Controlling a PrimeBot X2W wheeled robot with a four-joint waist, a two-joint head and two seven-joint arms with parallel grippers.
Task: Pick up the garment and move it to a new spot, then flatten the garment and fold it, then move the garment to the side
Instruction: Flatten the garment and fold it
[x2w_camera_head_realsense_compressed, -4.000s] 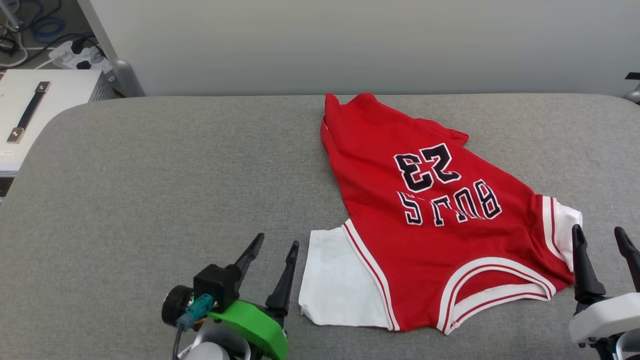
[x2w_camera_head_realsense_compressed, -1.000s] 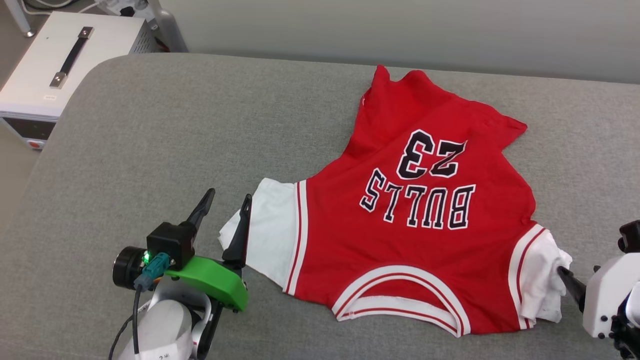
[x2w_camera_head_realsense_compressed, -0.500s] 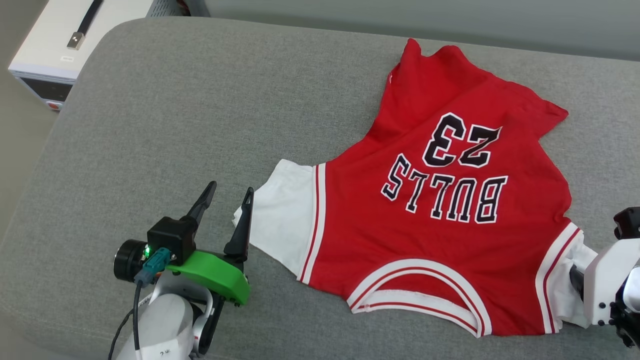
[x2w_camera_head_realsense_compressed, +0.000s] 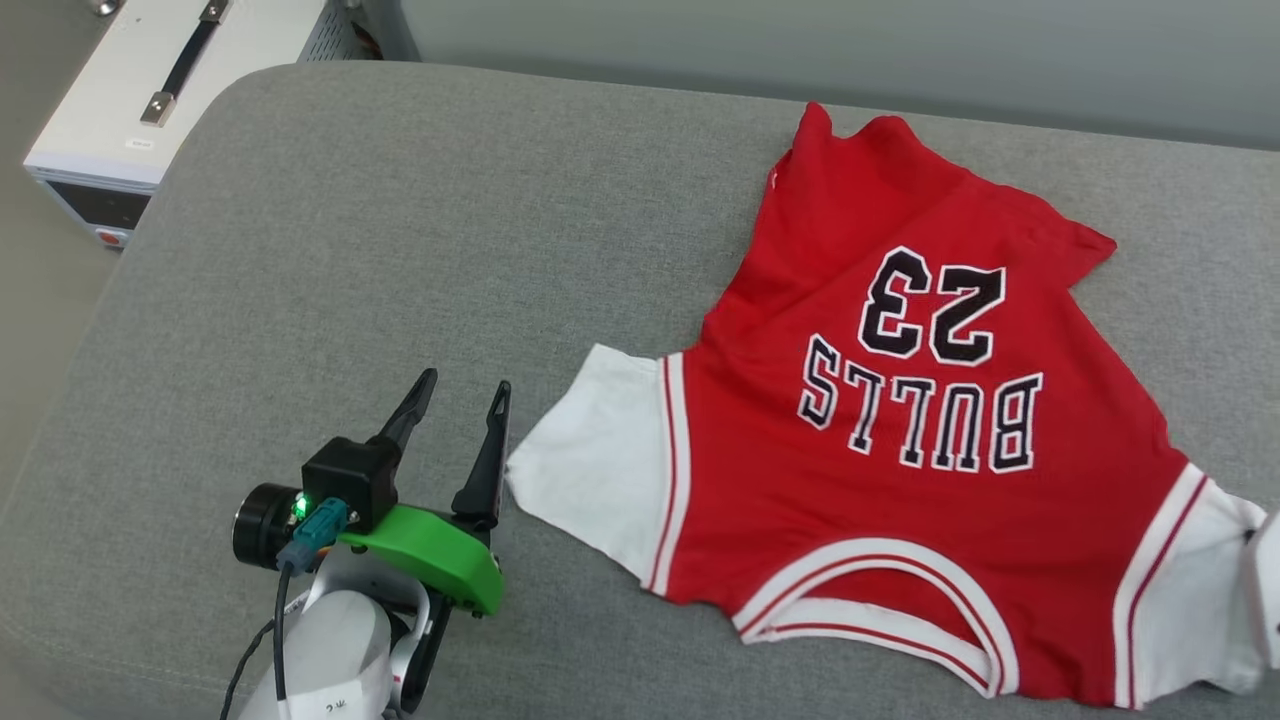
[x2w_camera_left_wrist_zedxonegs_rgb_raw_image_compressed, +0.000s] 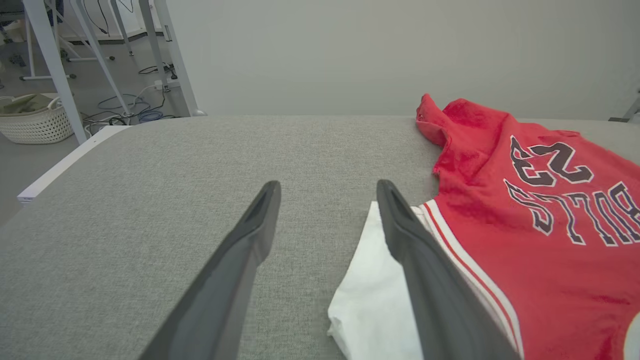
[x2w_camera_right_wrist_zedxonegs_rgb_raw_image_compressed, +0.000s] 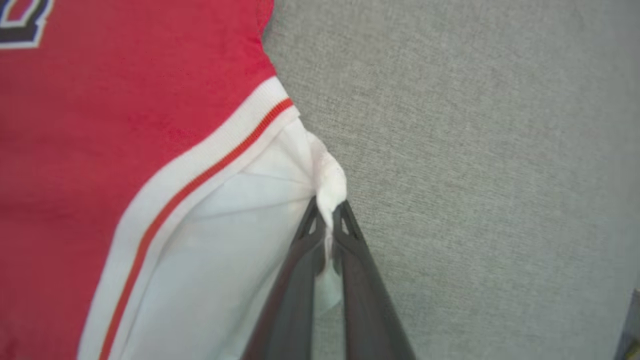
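A white handled box (x2w_camera_head_realsense_compressed: 150, 90) sat beyond your desk's (x2w_camera_head_realsense_compressed: 350, 250) left corner. Your left gripper's (x2w_camera_head_realsense_compressed: 466, 382) fingers stood apart just beside a white sleeve of the garment (x2w_camera_head_realsense_compressed: 850, 520), spread across the desk's right half. Your right gripper (x2w_camera_right_wrist_zedxonegs_rgb_raw_image_compressed: 327, 212), open a second earlier, had pinched the other sleeve.

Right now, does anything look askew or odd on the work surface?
The garment lies skewed and rumpled on the grey pad, far hem bunched. The right gripper pinches the edge of one white sleeve; the left gripper hangs open beside the other sleeve. No damage visible.
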